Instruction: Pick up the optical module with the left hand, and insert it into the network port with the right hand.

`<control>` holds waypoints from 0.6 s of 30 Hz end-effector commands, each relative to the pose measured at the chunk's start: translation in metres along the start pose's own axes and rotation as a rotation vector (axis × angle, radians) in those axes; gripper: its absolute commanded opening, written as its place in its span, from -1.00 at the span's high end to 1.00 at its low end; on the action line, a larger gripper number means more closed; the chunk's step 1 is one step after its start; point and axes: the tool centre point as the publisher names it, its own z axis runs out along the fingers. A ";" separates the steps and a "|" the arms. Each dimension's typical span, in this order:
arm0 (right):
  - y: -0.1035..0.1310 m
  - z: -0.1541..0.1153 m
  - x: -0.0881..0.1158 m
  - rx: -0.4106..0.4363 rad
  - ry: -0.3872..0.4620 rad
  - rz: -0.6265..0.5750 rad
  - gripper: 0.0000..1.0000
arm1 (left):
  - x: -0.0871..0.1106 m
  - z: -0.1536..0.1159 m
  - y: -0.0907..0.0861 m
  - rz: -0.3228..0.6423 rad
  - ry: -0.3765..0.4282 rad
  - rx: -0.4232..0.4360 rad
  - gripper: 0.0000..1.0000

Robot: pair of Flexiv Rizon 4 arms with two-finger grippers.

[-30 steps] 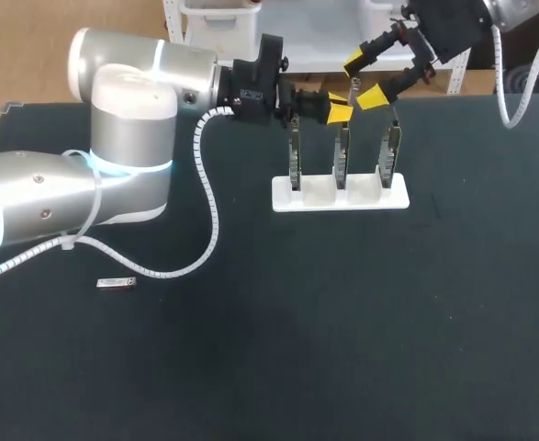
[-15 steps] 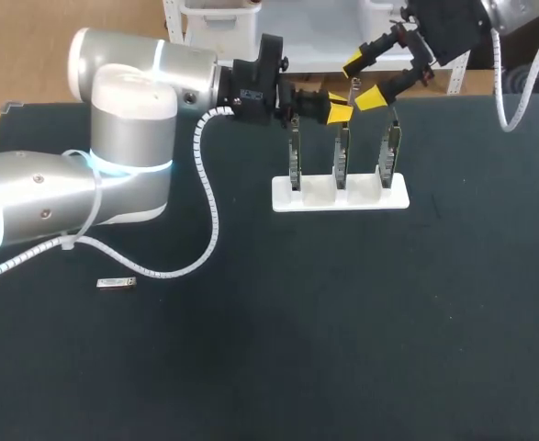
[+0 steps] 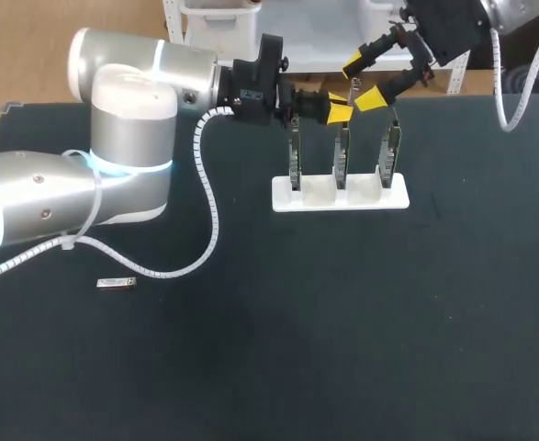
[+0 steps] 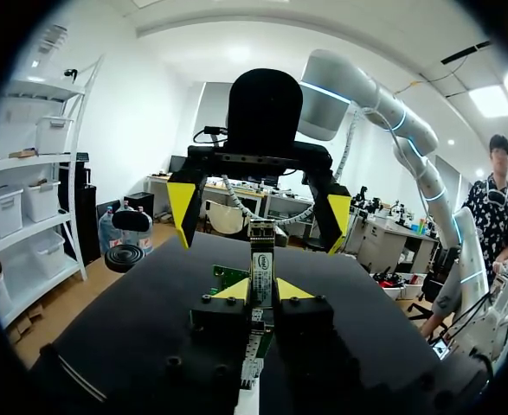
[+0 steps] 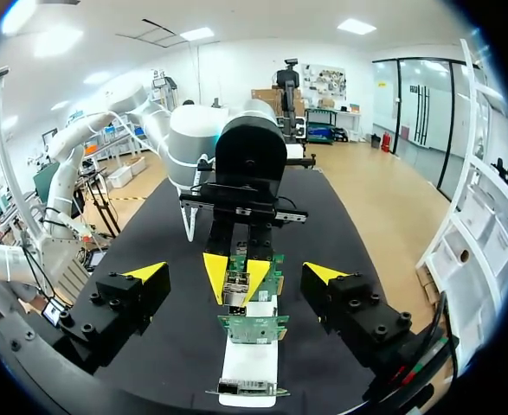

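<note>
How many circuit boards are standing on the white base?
3, upright in a row on the white base: the left board, the middle board, the right board. None seems hidden.

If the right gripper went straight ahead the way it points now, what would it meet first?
Probably the optical module held in the left gripper, directly ahead of the right gripper; the circuit boards sit lower. Depth is unclear.

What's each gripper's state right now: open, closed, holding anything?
Left gripper: closed on the optical module.
Right gripper: open, holding nothing.
</note>
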 end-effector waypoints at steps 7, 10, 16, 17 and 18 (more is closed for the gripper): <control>-0.002 -0.001 0.000 0.004 0.000 0.000 -1.00 | 0.000 0.000 0.001 0.000 0.001 0.002 1.00; -0.002 0.000 -0.001 0.000 0.000 -0.004 0.11 | 0.000 0.000 0.001 0.000 0.001 0.002 1.00; -0.001 0.000 0.000 0.012 0.002 -0.004 1.00 | 0.000 0.000 0.001 0.000 0.001 0.002 1.00; -0.001 0.000 0.000 0.014 0.004 -0.003 1.00 | 0.000 0.000 0.001 0.000 0.001 0.002 1.00; -0.001 0.000 0.000 0.016 0.005 -0.002 1.00 | 0.000 0.000 0.001 0.000 0.001 0.002 1.00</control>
